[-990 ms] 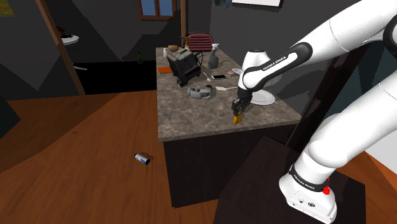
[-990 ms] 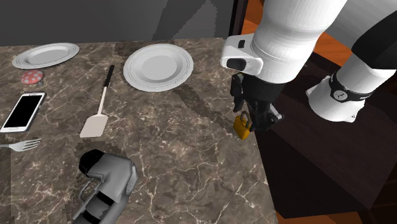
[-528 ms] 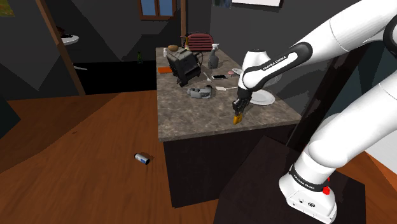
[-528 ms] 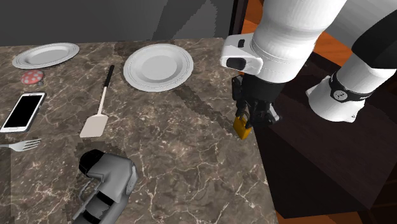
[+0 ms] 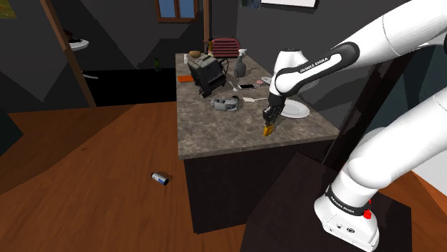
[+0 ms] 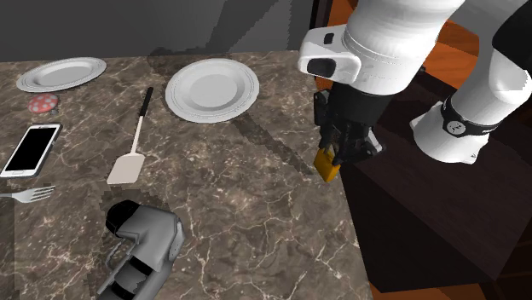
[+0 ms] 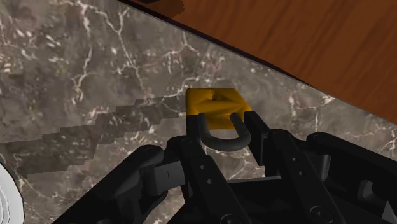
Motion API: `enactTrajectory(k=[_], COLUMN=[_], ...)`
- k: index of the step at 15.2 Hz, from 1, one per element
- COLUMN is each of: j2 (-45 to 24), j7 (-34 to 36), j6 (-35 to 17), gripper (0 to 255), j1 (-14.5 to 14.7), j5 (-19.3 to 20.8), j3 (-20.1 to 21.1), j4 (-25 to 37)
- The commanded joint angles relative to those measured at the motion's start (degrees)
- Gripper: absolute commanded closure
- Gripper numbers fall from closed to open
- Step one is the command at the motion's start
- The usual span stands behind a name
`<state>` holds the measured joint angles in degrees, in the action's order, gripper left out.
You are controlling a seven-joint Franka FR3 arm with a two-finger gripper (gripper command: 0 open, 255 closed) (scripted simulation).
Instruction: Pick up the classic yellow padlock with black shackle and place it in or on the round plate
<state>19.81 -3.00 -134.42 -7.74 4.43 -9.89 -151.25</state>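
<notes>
The yellow padlock (image 6: 328, 164) with its black shackle hangs in my black gripper (image 6: 338, 150), just above the marble counter's near corner. In the wrist view the two fingers (image 7: 194, 151) clasp the shackle (image 7: 221, 135), and the yellow body (image 7: 216, 104) points down toward the counter top. In the shoulder view the gripper (image 5: 269, 126) holds the padlock (image 5: 268, 132) close to the counter's front right edge. A round white plate (image 6: 211, 89) lies on the counter a hand's length away, behind the gripper (image 5: 295, 111) in the shoulder view.
A second plate (image 6: 61, 73), a spatula (image 6: 132, 149), a phone (image 6: 31, 147), a fork (image 6: 21, 194) and a grey appliance (image 6: 141, 247) lie on the marble counter (image 6: 239, 213). The counter's edge runs right beside the gripper, with my dark stand (image 5: 322, 207) below.
The fingers have shut on the padlock's shackle. The hand has since risen a little with the padlock, which is now off the counter.
</notes>
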Motion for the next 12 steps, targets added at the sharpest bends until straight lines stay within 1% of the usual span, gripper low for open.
enactTrajectory(k=[1, 11, 12], j2=[1.0, 5.3, 4.4], j7=[0.1, 0.3, -1.2], j6=[1.9, 10.7, 10.8], gripper=[255, 255, 255], j1=[0.0, -0.1, -0.6], j5=[0.0, 0.1, 0.3], j3=[0.1, 0.7, -0.3], j4=[0.9, 5.5, 6.4])
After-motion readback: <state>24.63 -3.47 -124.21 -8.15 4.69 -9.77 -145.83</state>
